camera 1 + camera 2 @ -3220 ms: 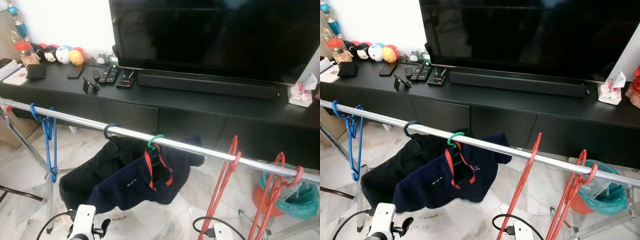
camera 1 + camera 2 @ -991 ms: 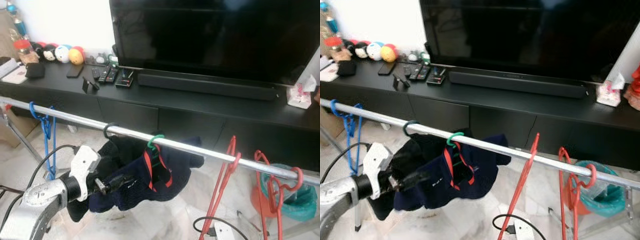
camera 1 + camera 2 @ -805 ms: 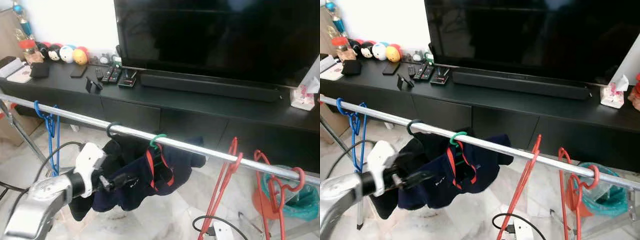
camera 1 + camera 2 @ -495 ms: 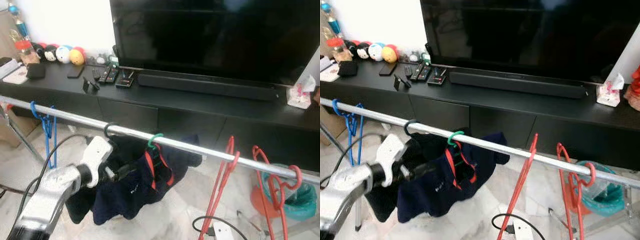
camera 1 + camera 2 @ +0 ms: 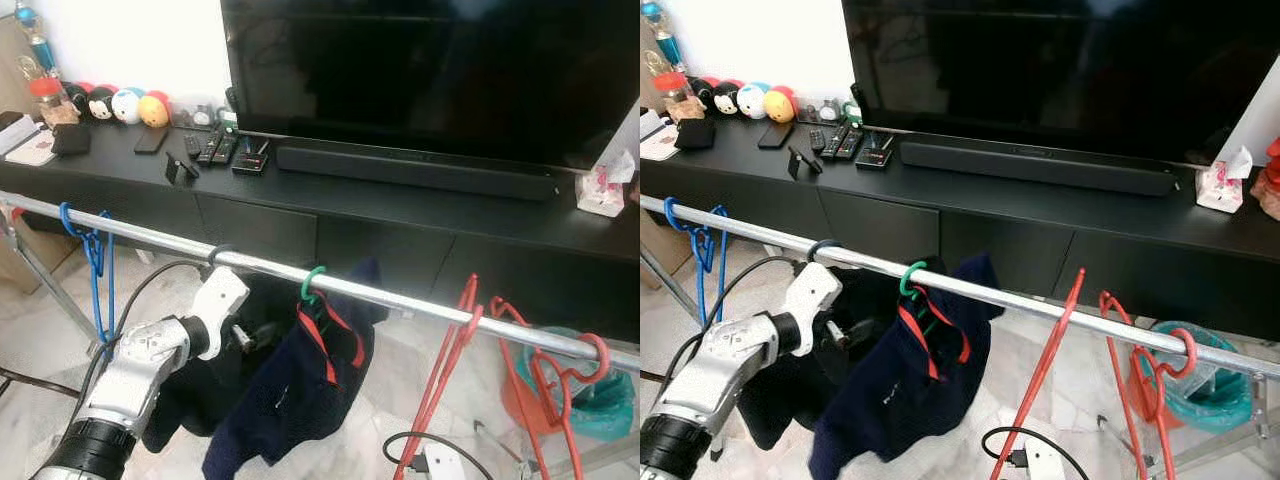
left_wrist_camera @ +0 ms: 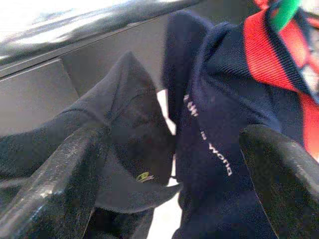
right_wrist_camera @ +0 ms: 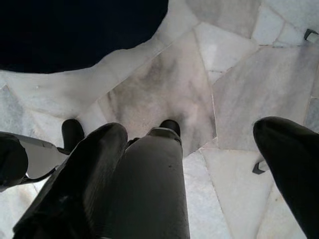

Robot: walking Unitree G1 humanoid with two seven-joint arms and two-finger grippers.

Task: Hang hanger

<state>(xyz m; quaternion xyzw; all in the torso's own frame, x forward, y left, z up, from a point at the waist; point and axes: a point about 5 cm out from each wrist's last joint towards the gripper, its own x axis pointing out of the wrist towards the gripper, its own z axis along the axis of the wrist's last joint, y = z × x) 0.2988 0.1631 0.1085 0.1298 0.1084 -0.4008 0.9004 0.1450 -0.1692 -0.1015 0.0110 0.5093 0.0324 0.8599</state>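
The rail [image 5: 400, 298] is crowded by a green hanger [image 5: 314, 282] with navy shirt [image 5: 300, 385], a black garment [image 5: 200, 385] and red hangers [image 5: 455, 360]; bare rail is left between.

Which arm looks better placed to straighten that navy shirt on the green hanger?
Left, probably. The left gripper is raised beside the navy shirt under the rail, fingers open. The right gripper points down at the floor.

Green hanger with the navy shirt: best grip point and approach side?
Judging by the pose, grip the green hanger at its neck, just below the hook over the silver rail, coming from the robot's left, where the open left gripper sits. The navy shirt drapes over the shoulders, so only the hook and neck stay exposed.
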